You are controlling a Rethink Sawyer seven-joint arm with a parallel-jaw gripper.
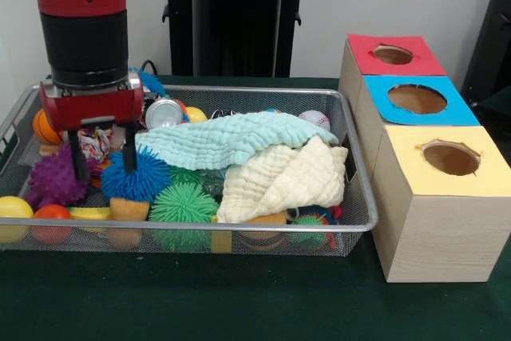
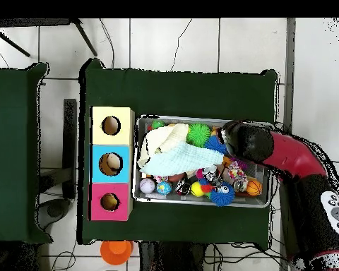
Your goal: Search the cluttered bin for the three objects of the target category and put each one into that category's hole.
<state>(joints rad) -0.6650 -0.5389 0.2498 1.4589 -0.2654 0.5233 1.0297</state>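
The wire-mesh bin (image 1: 239, 90) holds many toys, balls and two cloths; it also shows in the overhead view (image 2: 200, 205). My gripper (image 1: 104, 157) is open and lowered into the bin's left end. Its fingers (image 1: 78, 159) are in front of a knotted rope toy (image 1: 96, 144), between a purple spiky ball (image 1: 54, 179) and a blue spiky ball (image 1: 136, 179). It holds nothing. No plush animal shows clearly; a mint cloth (image 1: 223, 140) and a cream cloth (image 1: 279, 181) cover the bin's middle and right. In the overhead view the gripper shows at the tip of my arm (image 2: 253, 147).
Three wooden boxes with holes stand right of the bin: red top (image 1: 363, 47), blue top (image 1: 375, 85), yellow top (image 1: 407, 143). A green spiky ball (image 1: 184, 205), a silver can (image 1: 164, 113), a baseball (image 1: 314, 120) and an orange ball (image 1: 44, 127) lie in the bin.
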